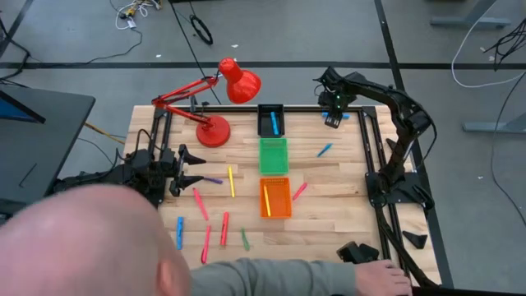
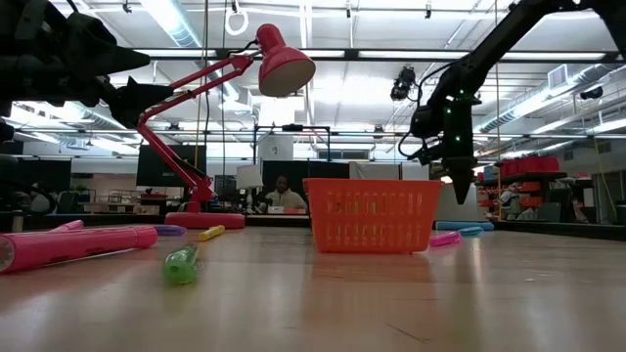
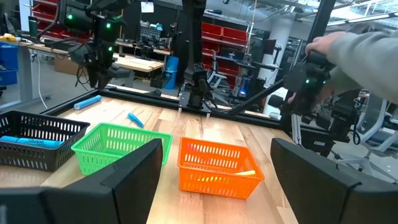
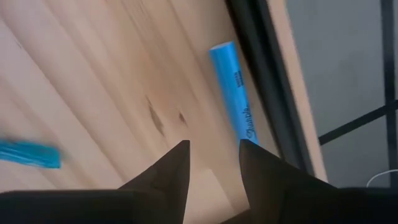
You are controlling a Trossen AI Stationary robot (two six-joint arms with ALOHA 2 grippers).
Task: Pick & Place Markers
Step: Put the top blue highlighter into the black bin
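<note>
We are mid pick: the right pincer hangs over the counter's far right corner, about 1 o'clock from the green tray. In the right wrist view a blue marker lies flat on the wood, just beside the dark frame rail at the counter edge. The pincer's fingers are parted with only a narrow gap and nothing between them; the marker sits beyond the tips, not yet touched. A second blue marker shows farther off in that view.

The left pincer waits at 9 o'clock on the counter's left side, fingers spread wide and empty, pointing at the trays.

Where the markers are: one blue already in the black tray, one yellow in the orange tray, green tray looks bare. Loose on the counter: blue at 3 o'clock of the green tray, pink just right of the orange tray, and a cluster at 8 o'clock of the trays with yellow, purple, pinks, blue and green. So we judge the task early, most markers unsorted.

Next move, as we read it: the right pincer must line up across the corner marker, drop, and pinch it. The rail is tight beside it, so one finger has little room; approach from the counter side looks safer.

A person's head and sleeve sit at 6 o'clock, hand near the right arm's base.
</note>
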